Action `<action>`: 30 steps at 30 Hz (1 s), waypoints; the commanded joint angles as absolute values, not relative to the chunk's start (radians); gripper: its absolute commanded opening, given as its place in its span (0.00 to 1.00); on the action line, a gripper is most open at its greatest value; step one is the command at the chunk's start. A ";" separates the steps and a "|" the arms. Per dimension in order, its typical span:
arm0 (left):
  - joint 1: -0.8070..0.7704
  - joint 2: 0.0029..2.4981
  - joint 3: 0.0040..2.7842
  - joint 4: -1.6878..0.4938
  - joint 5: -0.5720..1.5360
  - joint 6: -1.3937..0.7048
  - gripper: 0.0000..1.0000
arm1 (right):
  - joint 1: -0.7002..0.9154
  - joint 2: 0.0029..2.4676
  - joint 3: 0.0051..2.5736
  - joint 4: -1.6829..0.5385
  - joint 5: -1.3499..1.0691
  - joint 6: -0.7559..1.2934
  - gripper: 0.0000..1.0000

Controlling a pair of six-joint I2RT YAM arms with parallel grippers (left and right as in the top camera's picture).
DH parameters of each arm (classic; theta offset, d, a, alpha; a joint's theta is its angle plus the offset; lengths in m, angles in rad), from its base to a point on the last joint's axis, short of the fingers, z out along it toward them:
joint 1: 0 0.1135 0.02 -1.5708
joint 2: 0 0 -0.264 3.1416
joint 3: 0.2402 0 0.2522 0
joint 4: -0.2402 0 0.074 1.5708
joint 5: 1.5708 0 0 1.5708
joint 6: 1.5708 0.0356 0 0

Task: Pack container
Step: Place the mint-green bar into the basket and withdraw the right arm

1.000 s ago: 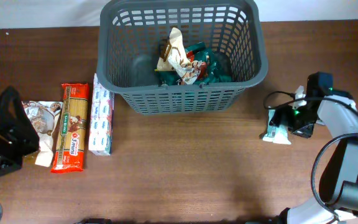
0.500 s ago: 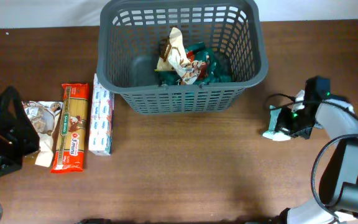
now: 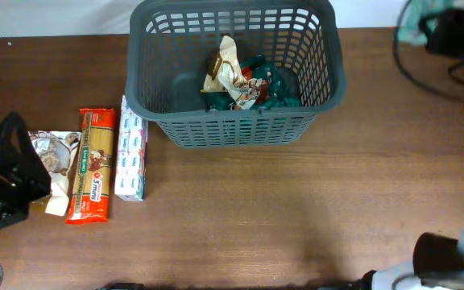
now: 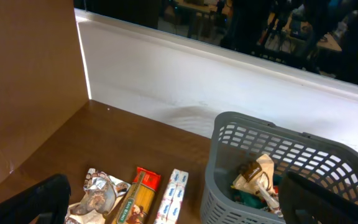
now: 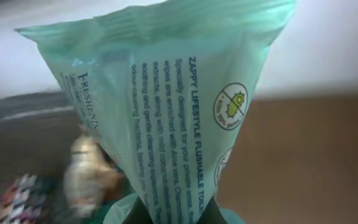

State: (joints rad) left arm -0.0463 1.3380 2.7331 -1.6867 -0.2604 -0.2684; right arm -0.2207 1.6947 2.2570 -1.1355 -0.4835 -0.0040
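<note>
The container point(image 3: 232, 129) is a dark-grey slotted basket at the table's far middle; it also shows in the left wrist view point(image 4: 229, 180). Inside lie a brown-and-white packet point(image 3: 228, 68) and green packets point(image 3: 274, 90). My right gripper point(image 3: 449, 32) is raised at the far right, level with the basket's right rim, shut on a pale-green wipes pack point(image 3: 412, 24). The right wrist view shows that pack point(image 5: 166, 106) pinched at its lower end between my right gripper point(image 5: 174, 213). My left gripper point(image 3: 10, 173) stands open at the table's left edge, its dark fingers point(image 4: 33, 202) spread wide with nothing between them.
Left of the basket lie a silver snack packet point(image 3: 51, 155), a red spaghetti pack point(image 3: 91, 165) and a white-and-blue tissue pack point(image 3: 131, 149), side by side. A white wall point(image 4: 185, 87) runs behind the table. The right arm's cable point(image 3: 425, 76) hangs over the far right.
The right gripper shut on the green wipes pack on the table at the right, then lifted it up and away toward the far right corner. The left arm stayed still.
</note>
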 commanded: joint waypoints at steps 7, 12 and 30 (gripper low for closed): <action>-0.043 1.341 2.734 -1.687 -0.270 -0.253 0.99 | 0.188 1.822 2.276 -1.144 -0.557 -0.480 0.04; -0.043 1.341 2.734 -1.687 -0.270 -0.252 1.00 | 0.286 1.983 2.276 -1.124 -0.370 -0.493 0.04; -0.043 1.341 2.734 -1.687 -0.270 -0.253 1.00 | 0.297 2.121 2.375 -1.150 -0.199 -0.313 0.88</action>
